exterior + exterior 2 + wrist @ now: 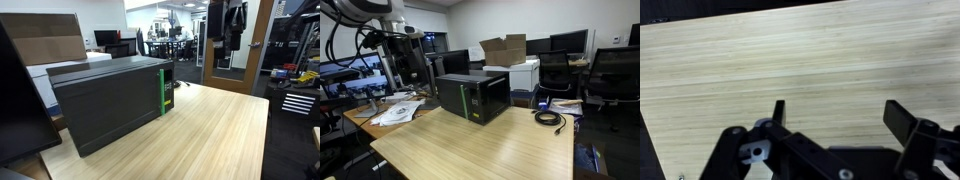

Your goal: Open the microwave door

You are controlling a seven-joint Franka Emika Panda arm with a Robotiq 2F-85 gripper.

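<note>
Light wood table (470,145). A black coiled cable (550,120) lies on it near one edge. Loose papers (396,110) on the adjoining desk (360,115). Open cardboard box (504,48) sits on a white cabinet (526,72) behind. Black office chairs (616,72) and monitors (570,41) at the back. Dark monitor panel (18,95) close to the camera in an exterior view.

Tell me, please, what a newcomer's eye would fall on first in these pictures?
The dark microwave stands on the pale wooden table, its door shut, with a bright green handle strip down one edge. In the wrist view, the open gripper hovers over bare table.
</note>
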